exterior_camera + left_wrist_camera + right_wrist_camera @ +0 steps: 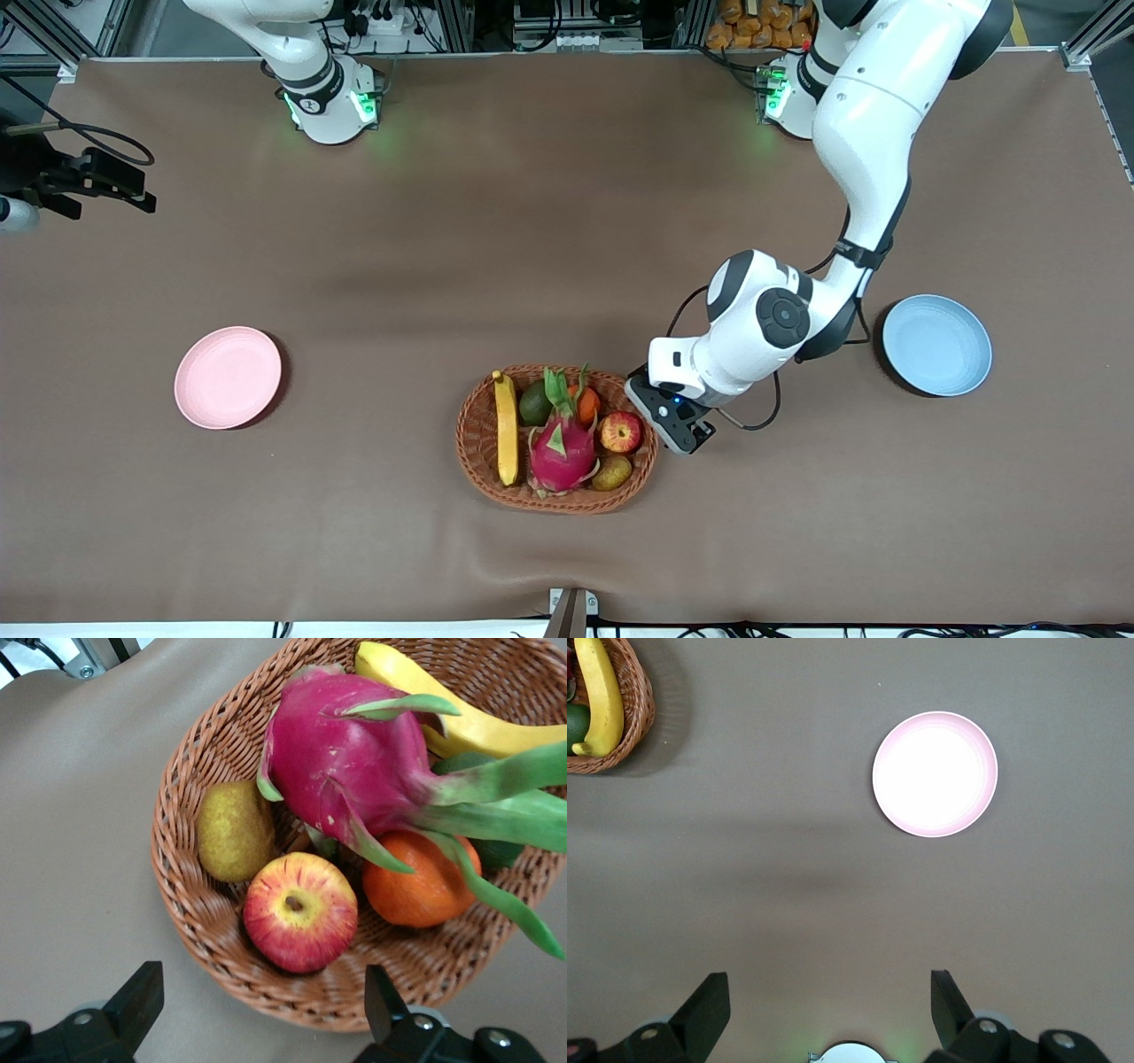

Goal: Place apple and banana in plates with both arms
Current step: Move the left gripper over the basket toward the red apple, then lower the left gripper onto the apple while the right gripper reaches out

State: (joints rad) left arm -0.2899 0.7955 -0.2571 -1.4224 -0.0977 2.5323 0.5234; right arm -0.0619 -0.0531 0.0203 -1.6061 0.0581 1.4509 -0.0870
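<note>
A brown cloth covers the wide worktop, with metal framing and cable-strung equipment along the edge where the two arm bases stand. The left arm reaches down from its base to the wicker basket, which sits nearer the front camera, about midway between the two plates. The left gripper hangs just over the basket's rim at the end toward the left arm, jaws released and spread wide, holding nothing. In its wrist view the apple lies just ahead, roughly centred between the jaws, tucked against the basket wall between a brownish-green fruit and an orange, with a dragon fruit crowding in above. The step in hand looks to be the reach for the apple; done well, the jaws would come down straight on either side of it, clear of the rim and the neighbouring fruit, and close on its widest part. The banana lies along the basket's end toward the right arm. The right gripper, jaws likewise released and empty, waits high over bare cloth at the right arm's end. The pink plate and the blue plate both stand empty.
</note>
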